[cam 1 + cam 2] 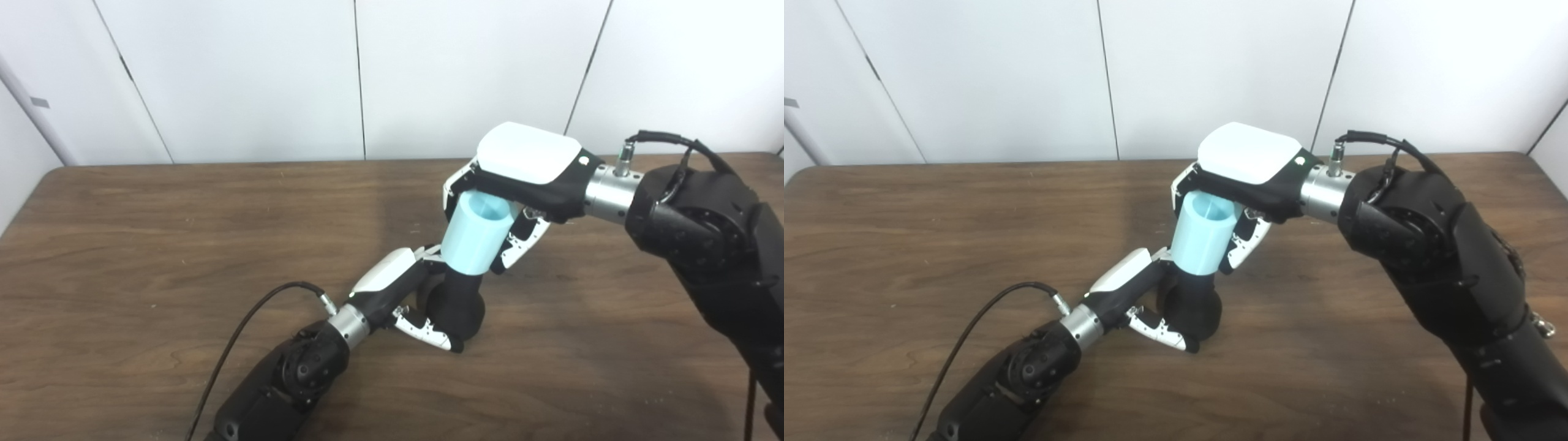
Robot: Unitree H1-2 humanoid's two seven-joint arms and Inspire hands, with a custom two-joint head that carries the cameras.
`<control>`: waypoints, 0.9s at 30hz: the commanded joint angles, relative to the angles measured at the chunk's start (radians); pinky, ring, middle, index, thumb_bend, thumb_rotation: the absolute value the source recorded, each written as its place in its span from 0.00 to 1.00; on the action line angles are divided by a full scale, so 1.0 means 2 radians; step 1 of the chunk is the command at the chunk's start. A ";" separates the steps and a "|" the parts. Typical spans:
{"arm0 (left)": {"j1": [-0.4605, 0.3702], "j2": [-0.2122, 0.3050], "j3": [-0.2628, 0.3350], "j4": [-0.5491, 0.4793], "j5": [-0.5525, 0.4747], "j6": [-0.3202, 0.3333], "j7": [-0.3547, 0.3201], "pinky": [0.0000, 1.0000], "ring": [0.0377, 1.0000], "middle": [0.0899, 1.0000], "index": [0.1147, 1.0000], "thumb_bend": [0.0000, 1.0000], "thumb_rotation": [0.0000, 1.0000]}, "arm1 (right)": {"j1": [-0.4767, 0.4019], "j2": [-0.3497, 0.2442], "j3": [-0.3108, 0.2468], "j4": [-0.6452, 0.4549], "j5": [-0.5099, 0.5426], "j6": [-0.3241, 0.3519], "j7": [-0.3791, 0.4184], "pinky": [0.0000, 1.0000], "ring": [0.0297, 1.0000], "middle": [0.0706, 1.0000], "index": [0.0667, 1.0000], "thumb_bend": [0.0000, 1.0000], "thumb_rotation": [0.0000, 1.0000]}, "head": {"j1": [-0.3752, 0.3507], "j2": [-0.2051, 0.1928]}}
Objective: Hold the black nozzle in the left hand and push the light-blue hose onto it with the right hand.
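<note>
Here the left hand (404, 294) wraps the black nozzle (460, 306) low on the wooden table (153, 245), fingers and thumb closed round its bulbous base so that the narrower neck stands free above them, tilted slightly toward the right hand. This low grip leaves the neck clear to receive the hose and braces the part against a downward push. The right hand (520, 177) comes in from the right, fingers curled down either side of the light-blue hose (476, 236) and clamped on its upper half, the palm behind the open top end. Below those fingers the hose's lower rim meets the nozzle's neck; the two appear engaged, though how far the neck sits inside cannot be told. Holding the hose high keeps the fingers of both hands apart and lets the push run along the shared axis. Judged from this, seating is under way, and any skew between the axes risks jamming.
</note>
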 commanded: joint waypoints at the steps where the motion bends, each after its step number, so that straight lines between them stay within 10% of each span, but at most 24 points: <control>1: 0.055 0.035 -0.028 0.045 0.019 0.086 -0.083 1.00 0.98 0.80 0.41 0.52 0.06 | -0.026 -0.009 -0.009 -0.010 0.005 -0.003 -0.002 0.25 0.34 0.41 0.51 0.51 0.00 | 0.000 0.000; 27: 0.056 0.036 -0.027 0.043 0.018 0.086 -0.083 1.00 0.98 0.80 0.41 0.52 0.06 | -0.018 -0.012 0.004 -0.010 0.007 -0.005 0.023 0.28 0.36 0.41 0.50 0.51 0.00 | 0.000 0.002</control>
